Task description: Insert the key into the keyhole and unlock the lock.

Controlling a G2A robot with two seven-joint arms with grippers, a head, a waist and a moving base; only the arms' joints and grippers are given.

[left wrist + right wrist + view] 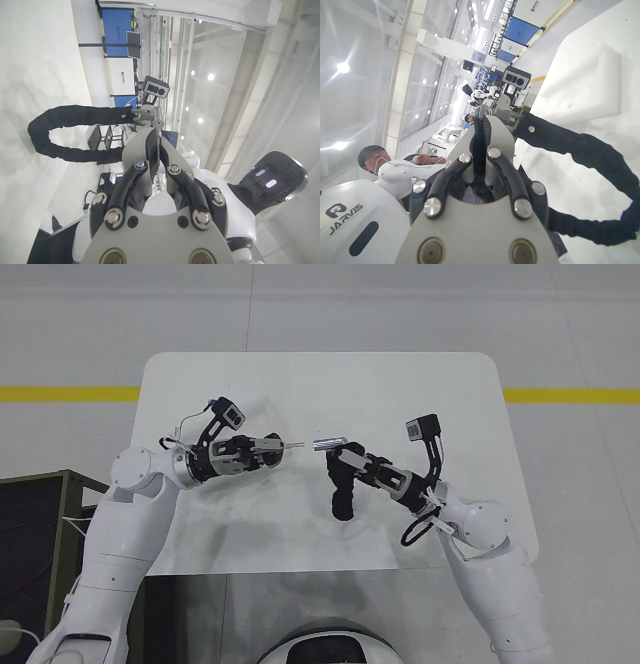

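**Key and lock held nose to nose above the surface**

The left gripper point(274, 447) is closed narrow on the key point(294, 446). In the left wrist view the key point(158, 147) is a thin, flat strip of silver metal. It stands edge-on between the ribbed black pads point(151, 147) and sticks straight out past the fingertips.

Directly ahead of that gripper is the lock point(331, 444). It has a short, shiny metal cylinder point(160, 117) with a round face, and the keyhole point(158, 123) is a small dark slot in the middle of that face. The key's tip points at the slot. From above, the tip is just short of the cylinder's end. From the wrist it looks to be at the face, so I cannot tell whether it has entered.

The right gripper point(346, 460) is clamped on the lock's black, fabric-covered part, just behind the cylinder. In its own wrist view the dark material point(480, 150) fills the gap between the closed fingers. From that grip a thick cable loop point(343, 504) in a wrinkled black sleeve curves away and back. A small metal stud sits near each end of the sleeve point(607, 160). The loop hangs below the right gripper, over the white surface point(420, 384).
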